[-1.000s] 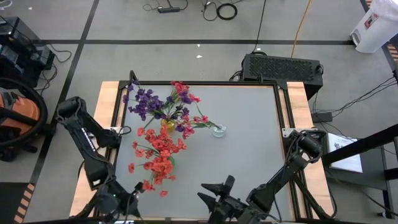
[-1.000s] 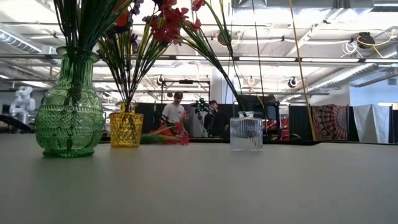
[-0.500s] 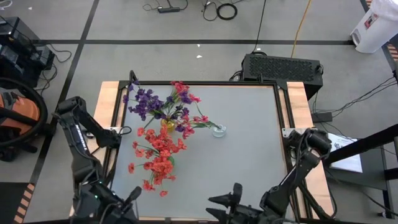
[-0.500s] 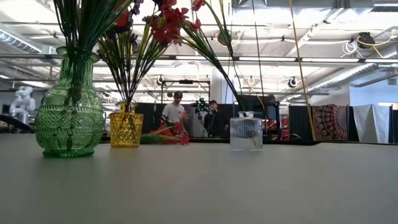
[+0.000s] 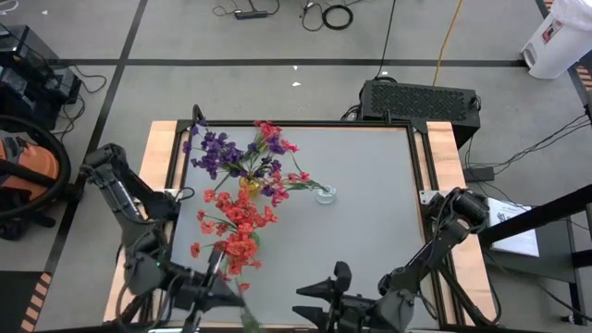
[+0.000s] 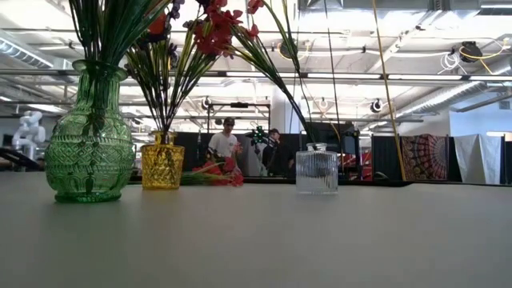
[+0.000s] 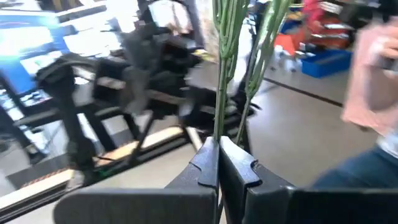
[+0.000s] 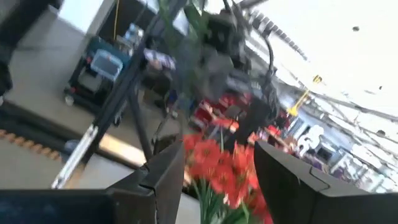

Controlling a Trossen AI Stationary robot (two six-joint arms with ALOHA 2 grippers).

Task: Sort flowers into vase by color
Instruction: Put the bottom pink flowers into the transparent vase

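Note:
Red flowers fill the green vase. Purple flowers and a few red ones stand in the yellow vase. One sprig leans in the clear glass vase. My left gripper is at the table's near left, level, shut on a green-stemmed flower sprig. The sprig's blossom colour does not show. My right gripper hovers open at the near edge. In its wrist view, red blossoms show beyond its fingers. My left gripper pinches the sprig's thin green stem between its two shut fingers, at their free ends. The fingers lie level and across the stem. A second green stalk runs beside it. One green end reaches toward the table's near edge.
The green and yellow vases stand on the table's left half, the clear one just right of the middle, and their sprigs spread wide above them. The grey tabletop to the right of the clear vase is bare. People stand in the room beyond the table's far side.
My left gripper has risen from the table by the red flowers, turned level and swung toward the table's right, staying shut on the sprig it carries. My right gripper has risen a little and tipped upward, still open.

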